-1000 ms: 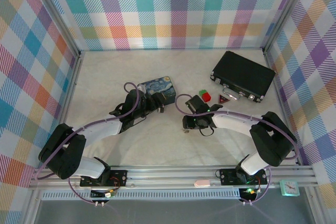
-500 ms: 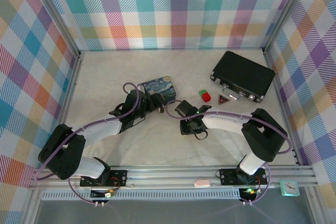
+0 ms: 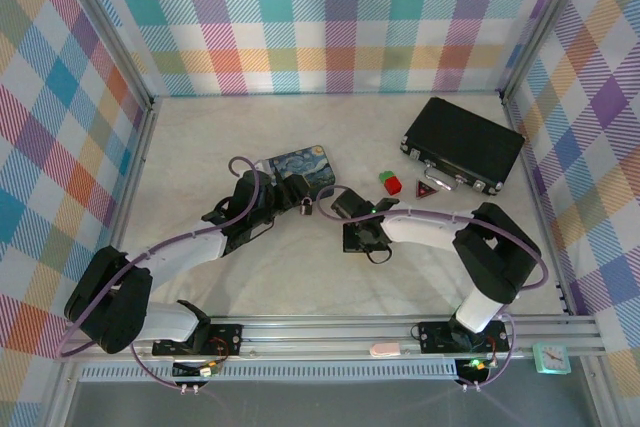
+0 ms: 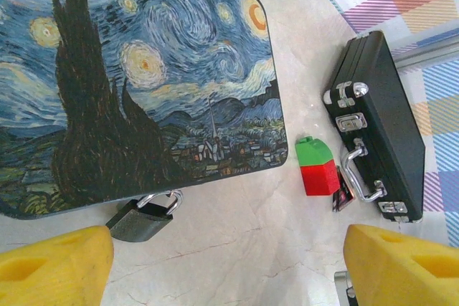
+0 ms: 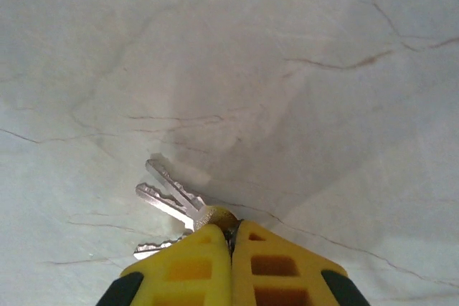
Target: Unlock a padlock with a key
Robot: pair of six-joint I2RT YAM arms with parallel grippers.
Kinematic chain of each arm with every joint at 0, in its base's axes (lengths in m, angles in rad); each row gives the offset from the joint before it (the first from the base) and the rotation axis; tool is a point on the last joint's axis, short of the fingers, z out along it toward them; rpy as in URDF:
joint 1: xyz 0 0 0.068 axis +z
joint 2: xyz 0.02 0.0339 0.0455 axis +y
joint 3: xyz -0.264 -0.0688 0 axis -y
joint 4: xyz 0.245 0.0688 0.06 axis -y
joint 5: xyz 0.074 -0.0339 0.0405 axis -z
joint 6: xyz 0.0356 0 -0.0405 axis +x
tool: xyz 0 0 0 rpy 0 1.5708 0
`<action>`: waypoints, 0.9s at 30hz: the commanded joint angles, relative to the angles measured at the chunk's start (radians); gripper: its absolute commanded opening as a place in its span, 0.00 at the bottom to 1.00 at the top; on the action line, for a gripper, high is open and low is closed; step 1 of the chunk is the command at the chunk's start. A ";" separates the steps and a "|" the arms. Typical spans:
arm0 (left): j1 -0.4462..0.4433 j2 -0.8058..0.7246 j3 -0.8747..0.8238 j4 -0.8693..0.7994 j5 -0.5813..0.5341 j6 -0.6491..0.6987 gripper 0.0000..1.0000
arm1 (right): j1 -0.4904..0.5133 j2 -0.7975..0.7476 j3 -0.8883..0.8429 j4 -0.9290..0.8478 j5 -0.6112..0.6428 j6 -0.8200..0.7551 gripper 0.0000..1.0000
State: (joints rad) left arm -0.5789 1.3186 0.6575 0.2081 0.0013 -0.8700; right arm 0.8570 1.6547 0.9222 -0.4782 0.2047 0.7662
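Right wrist view first: the right gripper point(image 5: 231, 238) has its yellow fingers pinched tight together on the ring end of a small bunch of silvery keys point(image 5: 172, 195), whose blades fan out over the pale marbled table top point(image 5: 301, 48). That clench is new; a moment ago those fingers stood partly apart. From overhead, the right arm has also swung leftward over the last second, away from the small red-and-green block point(image 4: 318, 168) and closer to the lock. I cannot tell whether the keys are off the surface yet.

The tiny dark padlock with its thin silver shackle point(image 4: 140, 221) lies flat on the table, touching the near edge of the flat tin painted with a swirling blue night sky point(image 4: 143, 77). The left gripper point(image 4: 228, 249) hangs over it with both yellow fingers spread wide and nothing between them. The black hard case with chrome latches point(image 4: 380, 127) sits well apart, beyond the block.

As I read it, the key is now secured, so what is left is steadying the lock body and lining one blade up with the keyway. With several keys on one ring, the loose ones may get in the way.
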 commanded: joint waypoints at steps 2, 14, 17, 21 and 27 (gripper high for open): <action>-0.007 -0.029 -0.010 0.001 -0.009 0.020 0.83 | -0.016 -0.087 -0.070 0.100 -0.038 -0.069 0.00; -0.018 0.047 -0.049 0.265 0.156 -0.046 0.76 | -0.187 -0.305 -0.199 0.405 -0.287 -0.141 0.00; -0.036 0.067 -0.050 0.309 0.169 -0.051 0.75 | -0.200 -0.323 -0.207 0.446 -0.309 -0.121 0.00; -0.058 0.113 -0.041 0.355 0.192 -0.058 0.69 | -0.226 -0.335 -0.189 0.456 -0.320 -0.040 0.00; -0.076 0.182 -0.033 0.487 0.233 -0.069 0.69 | -0.271 -0.370 -0.137 0.422 -0.302 0.126 0.00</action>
State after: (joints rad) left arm -0.6460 1.4841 0.6224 0.5713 0.1978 -0.9279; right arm 0.5987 1.3209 0.7322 -0.0502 -0.1009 0.7910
